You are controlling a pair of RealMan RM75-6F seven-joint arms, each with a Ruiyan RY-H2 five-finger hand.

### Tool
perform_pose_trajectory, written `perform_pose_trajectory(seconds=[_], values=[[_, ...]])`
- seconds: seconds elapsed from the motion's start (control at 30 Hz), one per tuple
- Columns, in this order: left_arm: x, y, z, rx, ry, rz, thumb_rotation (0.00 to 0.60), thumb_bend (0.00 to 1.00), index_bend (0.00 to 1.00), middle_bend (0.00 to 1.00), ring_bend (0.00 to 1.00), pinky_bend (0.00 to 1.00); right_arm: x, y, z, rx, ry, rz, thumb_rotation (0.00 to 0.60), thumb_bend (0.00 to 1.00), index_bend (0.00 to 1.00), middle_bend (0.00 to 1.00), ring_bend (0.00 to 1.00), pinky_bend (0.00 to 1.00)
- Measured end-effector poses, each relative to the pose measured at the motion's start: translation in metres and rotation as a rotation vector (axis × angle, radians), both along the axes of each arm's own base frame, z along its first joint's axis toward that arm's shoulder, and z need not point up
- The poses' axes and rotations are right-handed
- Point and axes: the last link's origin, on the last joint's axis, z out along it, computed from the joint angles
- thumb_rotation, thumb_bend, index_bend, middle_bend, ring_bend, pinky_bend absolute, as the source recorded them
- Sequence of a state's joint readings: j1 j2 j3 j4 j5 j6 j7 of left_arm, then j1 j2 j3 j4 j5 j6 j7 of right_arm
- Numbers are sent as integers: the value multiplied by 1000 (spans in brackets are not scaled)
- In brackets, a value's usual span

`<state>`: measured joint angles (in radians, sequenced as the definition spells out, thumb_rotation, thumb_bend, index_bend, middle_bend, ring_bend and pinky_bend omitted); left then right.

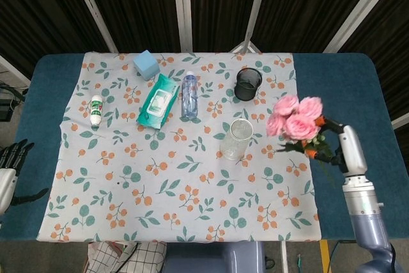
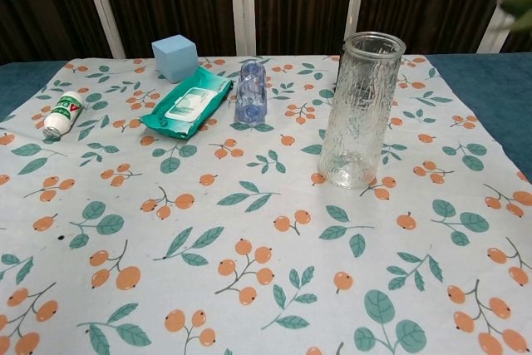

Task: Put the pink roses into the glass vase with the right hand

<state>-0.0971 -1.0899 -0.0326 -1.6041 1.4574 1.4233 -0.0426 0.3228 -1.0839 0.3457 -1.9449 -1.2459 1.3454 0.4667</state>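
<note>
- One glass vase [image 1: 236,139] stands upright near the tablecloth's [image 1: 128,177] right edge, with nothing inside it; one black mesh cup [image 1: 247,84] sits toward the far edge.
- Your right hand [image 1: 342,145] grips one bunch of pink roses [image 1: 294,118], raised beyond the cloth's right edge, blooms pointing left, stems running rightward.
- Your left hand [image 1: 11,158] holds nothing, fingers apart.

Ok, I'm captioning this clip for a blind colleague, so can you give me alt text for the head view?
The robot's right hand holds a bunch of pink roses in the air, to the right of an empty, upright clear glass vase on a floral tablecloth. Behind the vase stand a black mesh cup, a clear plastic bottle lying flat and a green wipes pack.
</note>
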Motion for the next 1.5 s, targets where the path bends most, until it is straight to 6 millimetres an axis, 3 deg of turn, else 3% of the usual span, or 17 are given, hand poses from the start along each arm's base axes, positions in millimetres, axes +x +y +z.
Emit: perform_pose_trajectory(seconds=[0.17,0.47,1.0,1.5], values=[[0,1,0,1,6,-2,600,0,0,0,0,0,19,-11,15,-78,-276,8,600,357,555,557,561,422],[-2,1,1,2,0,2,600,0,0,0,0,0,47,-25,-7,-104,-484,52,600,357,544,557,544,422],[-8,5,4,5,-2,18,600,0,0,0,0,0,80,-76,-62,-178,-498,87,600,357,538,557,538,422],[-6,11,2,-2,-4,25,600,0,0,0,0,0,122,-110,-78,-177,-555,102,600,357,534,557,536,422]])
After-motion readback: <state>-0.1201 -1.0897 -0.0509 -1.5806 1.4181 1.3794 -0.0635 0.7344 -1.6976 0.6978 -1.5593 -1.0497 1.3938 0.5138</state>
